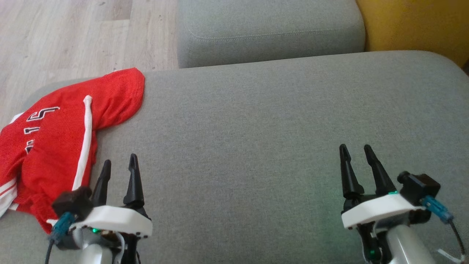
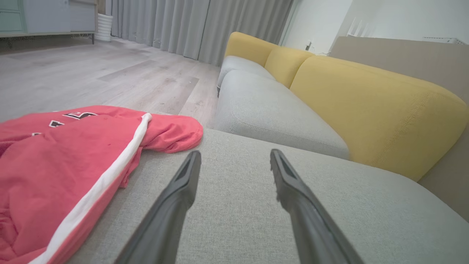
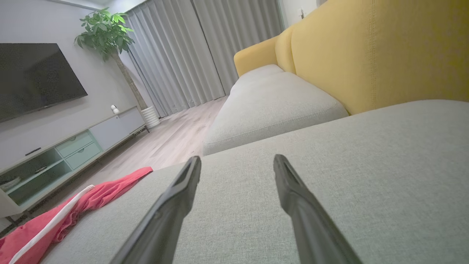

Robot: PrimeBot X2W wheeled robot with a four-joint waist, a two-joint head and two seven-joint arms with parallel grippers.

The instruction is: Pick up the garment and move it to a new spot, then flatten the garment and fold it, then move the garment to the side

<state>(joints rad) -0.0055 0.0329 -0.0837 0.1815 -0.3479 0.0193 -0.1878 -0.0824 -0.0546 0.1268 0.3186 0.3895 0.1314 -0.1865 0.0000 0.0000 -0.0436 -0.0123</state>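
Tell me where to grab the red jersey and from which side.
Probably the sleeve that juts onto the bare grey cushion: it lies loose, clear of the bunched body. Bring the open left gripper down from the cushion side.

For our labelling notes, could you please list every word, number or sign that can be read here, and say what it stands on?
"5": a black figure edged in white on the red garment, lying sideways in the head view.
Further characters beside it on the garment: cut off by folds, not readable.
The same print in the left wrist view: too slanted to read.
Grey sofa seat: no text.
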